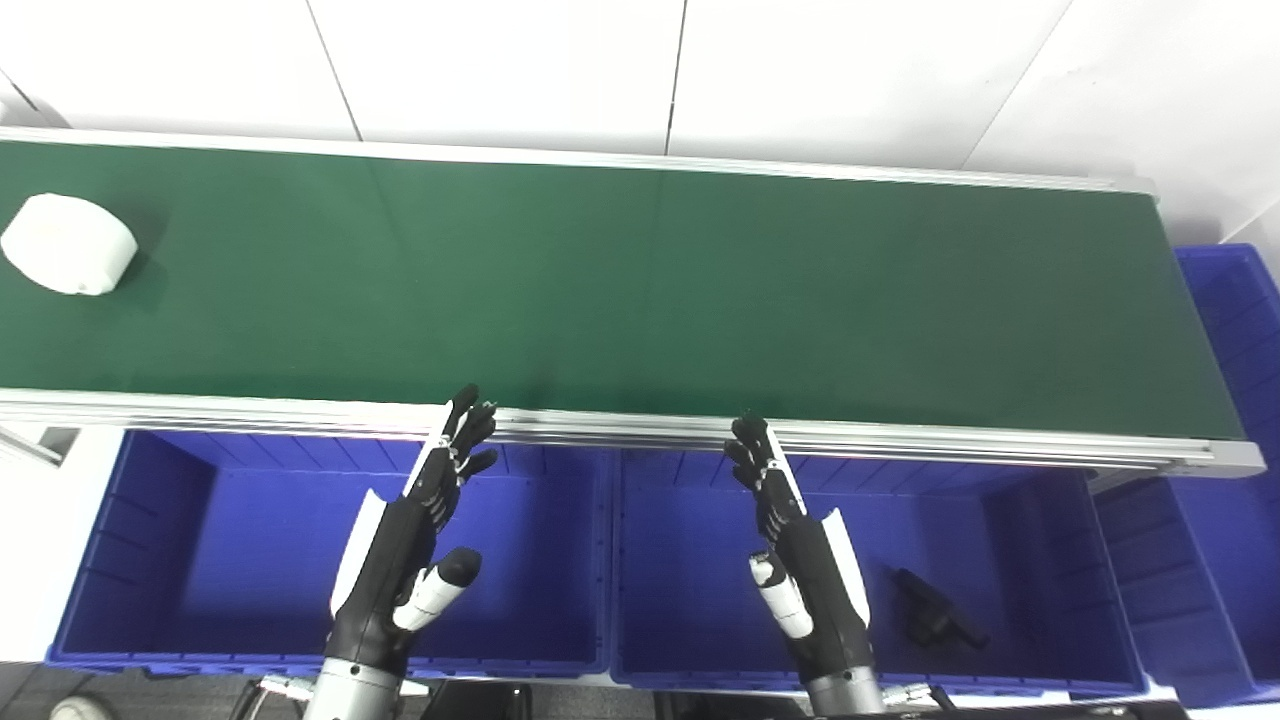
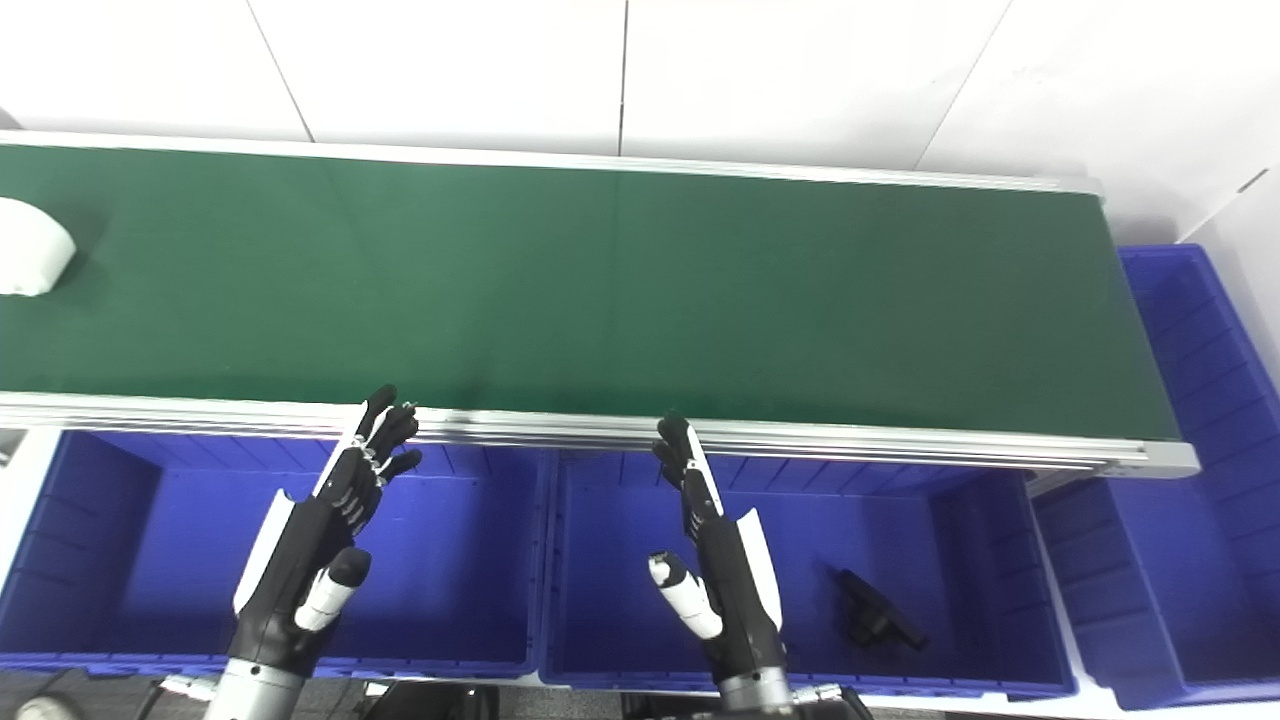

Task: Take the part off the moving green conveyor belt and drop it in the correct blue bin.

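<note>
A white rounded part [image 1: 68,245] lies on the green conveyor belt [image 1: 640,290] at its far left; it is cut off at the left edge of the right eye view [image 2: 30,258]. My left hand [image 1: 415,535] is open and empty, fingers pointing up toward the belt's near rail, above the left blue bin [image 1: 150,560]. My right hand [image 1: 795,545] is open and empty above the middle blue bin [image 1: 1000,560]. Both hands are far from the part.
A black part [image 1: 935,610] lies in the middle bin, right of my right hand. A third blue bin [image 1: 1235,400] stands past the belt's right end. An aluminium rail [image 1: 640,425] runs along the belt's near edge. White wall panels stand behind.
</note>
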Action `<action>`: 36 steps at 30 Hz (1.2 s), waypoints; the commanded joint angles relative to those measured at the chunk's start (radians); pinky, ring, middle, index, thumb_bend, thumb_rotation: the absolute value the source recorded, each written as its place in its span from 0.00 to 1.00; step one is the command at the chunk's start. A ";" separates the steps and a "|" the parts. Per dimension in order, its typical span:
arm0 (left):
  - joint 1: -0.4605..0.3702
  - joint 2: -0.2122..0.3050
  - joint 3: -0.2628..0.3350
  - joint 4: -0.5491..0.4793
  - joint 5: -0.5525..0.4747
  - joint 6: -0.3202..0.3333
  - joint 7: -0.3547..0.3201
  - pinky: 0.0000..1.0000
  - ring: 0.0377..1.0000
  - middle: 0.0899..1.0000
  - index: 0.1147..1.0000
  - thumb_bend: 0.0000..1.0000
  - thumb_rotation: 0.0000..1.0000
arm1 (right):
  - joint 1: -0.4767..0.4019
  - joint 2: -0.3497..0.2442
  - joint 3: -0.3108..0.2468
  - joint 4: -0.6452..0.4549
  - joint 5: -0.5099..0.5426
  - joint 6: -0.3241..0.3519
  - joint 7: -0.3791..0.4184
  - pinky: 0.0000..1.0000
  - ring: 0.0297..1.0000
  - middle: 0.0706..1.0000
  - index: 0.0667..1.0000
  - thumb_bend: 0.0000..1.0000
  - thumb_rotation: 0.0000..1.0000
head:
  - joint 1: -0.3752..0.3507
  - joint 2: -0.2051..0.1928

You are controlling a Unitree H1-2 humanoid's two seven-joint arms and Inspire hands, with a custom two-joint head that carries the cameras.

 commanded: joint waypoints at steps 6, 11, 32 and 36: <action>0.001 0.008 0.000 -0.032 0.001 -0.017 -0.001 0.88 0.94 0.95 0.98 0.98 0.93 | 0.002 0.008 0.007 -0.019 0.001 -0.046 0.006 0.96 0.95 0.97 1.00 0.89 0.98 | -0.001 -0.001; -0.002 0.008 0.000 -0.030 0.000 -0.019 -0.002 0.88 0.94 0.94 0.98 0.98 0.93 | 0.001 0.010 0.005 -0.020 -0.003 -0.045 0.003 0.95 0.95 0.97 1.00 0.89 0.98 | -0.001 -0.003; -0.006 0.006 -0.001 -0.021 0.002 -0.019 -0.001 0.88 0.94 0.95 0.98 0.98 0.92 | 0.001 0.008 0.006 -0.015 -0.005 -0.043 0.004 0.95 0.95 0.97 1.00 0.88 0.99 | 0.001 -0.005; -0.008 0.006 -0.002 -0.017 0.000 -0.022 -0.002 0.88 0.94 0.95 0.98 0.98 0.92 | -0.002 0.006 0.006 -0.009 -0.004 -0.047 0.004 0.96 0.95 0.97 1.00 0.87 0.99 | 0.001 -0.007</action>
